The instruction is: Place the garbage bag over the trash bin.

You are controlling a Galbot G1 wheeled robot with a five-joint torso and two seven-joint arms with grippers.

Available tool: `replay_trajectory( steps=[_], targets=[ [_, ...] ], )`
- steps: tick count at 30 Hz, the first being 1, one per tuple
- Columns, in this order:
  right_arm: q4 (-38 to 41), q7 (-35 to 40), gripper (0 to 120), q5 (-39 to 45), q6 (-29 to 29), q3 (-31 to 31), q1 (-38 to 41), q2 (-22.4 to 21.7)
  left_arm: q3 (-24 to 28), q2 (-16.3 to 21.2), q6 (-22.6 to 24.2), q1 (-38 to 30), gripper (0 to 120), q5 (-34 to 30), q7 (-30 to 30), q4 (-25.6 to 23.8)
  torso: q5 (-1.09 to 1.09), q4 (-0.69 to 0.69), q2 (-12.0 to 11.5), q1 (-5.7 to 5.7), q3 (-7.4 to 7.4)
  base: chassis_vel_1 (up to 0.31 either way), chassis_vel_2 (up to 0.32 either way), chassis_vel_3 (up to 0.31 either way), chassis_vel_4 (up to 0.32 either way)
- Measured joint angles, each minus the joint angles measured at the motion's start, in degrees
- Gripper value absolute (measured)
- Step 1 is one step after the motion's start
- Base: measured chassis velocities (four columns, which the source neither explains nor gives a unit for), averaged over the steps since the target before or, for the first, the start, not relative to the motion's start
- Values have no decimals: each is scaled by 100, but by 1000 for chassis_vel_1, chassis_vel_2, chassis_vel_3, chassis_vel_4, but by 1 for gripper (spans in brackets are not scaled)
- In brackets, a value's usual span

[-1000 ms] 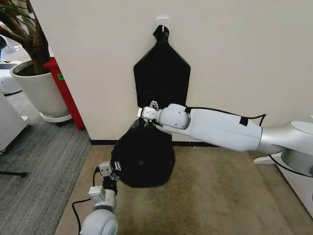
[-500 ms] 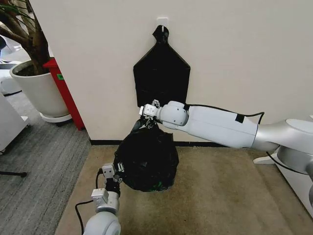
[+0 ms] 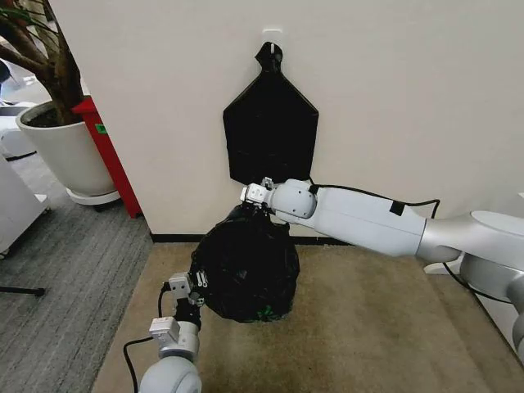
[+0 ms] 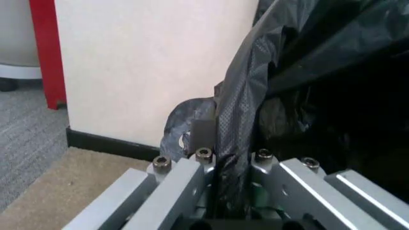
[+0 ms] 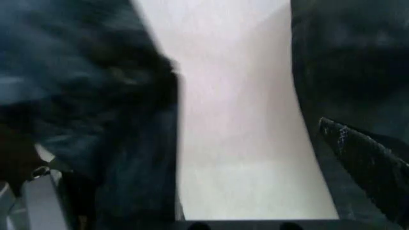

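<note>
Up close, left gripper [image 4: 231,165] around garbage bag [image 4: 307,96]

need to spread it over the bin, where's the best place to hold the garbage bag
By its gathered edge film, from opposite sides. The garbage bag is limp and billowed, so only bunched film gives purchase. The left gripper pinches a fold low on the near-left side; the right gripper is at the top, by the wall.

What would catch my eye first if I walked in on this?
A puffy black garbage bag sits on the tan carpet by the wall, pinched by the left gripper at its near edge, the right gripper open at its top. Above it, a flat black sheaf hangs on the wall.
</note>
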Motion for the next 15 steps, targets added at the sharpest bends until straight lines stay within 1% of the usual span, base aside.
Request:
replay_trajectory(
  steps=[6,15],
  targets=[
    [167,-252,100,433,-6,-70,464,10,-65,14,0,-195,1,-106,-27,261,-2,0,0,0,0,0,0,0,0],
    [64,-307,100,531,-6,9,693,184,-64,-18,-2,-252,1,-118,-36,537,-2,2,0,0,0,0,0,0,0]
  ],
)
